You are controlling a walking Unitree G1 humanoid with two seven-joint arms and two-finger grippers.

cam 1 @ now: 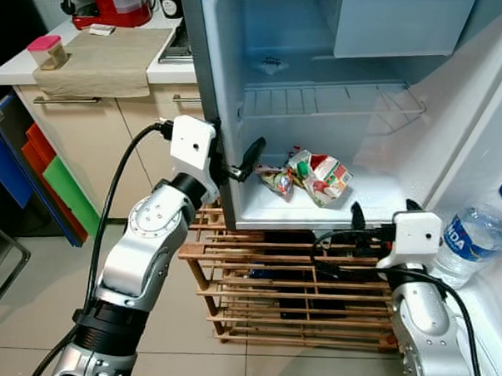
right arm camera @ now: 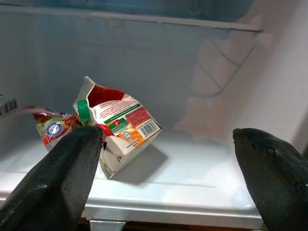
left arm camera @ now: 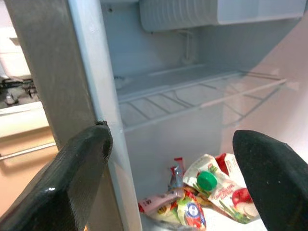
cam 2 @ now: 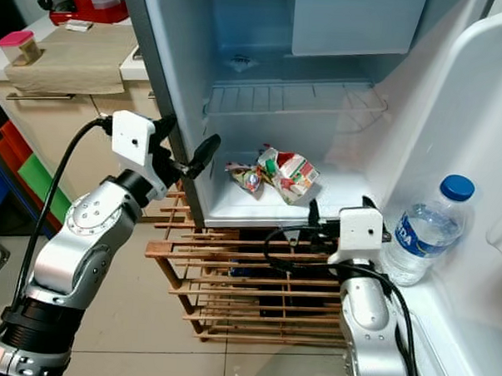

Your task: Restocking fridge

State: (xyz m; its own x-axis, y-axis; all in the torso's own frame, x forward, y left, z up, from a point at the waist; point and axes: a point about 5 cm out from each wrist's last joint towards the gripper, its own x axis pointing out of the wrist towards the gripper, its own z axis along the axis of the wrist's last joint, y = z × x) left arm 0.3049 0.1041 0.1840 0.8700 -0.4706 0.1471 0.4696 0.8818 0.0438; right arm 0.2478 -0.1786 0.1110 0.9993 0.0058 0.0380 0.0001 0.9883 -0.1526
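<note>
Fridge floor (cam 1: 375,206), white: crumpled juice carton (cam 1: 321,176) lying tilted, foil pouch (cam 1: 275,181) touching its left side. Wire shelf (cam 1: 330,100) above. Door shelf (cam 1: 488,290): water bottle (cam 1: 474,235) upright.

Fridge (cam 1: 376,193) interior was smooth glossy white plastic, wire shelf (cam 1: 330,100) was white-coated metal, juice carton (right arm camera: 120,127) was creased printed paperboard, pouch (right arm camera: 53,129) was shiny foil, water bottle (cam 1: 474,235) was clear plastic, rack (cam 1: 263,297) was bare slatted wood, towel (cam 1: 102,61) was matt beige cloth.

One juice carton (cam 1: 322,176), one pouch (cam 1: 276,182) (perhaps more, bunched together), one water bottle (cam 1: 474,233).
</note>
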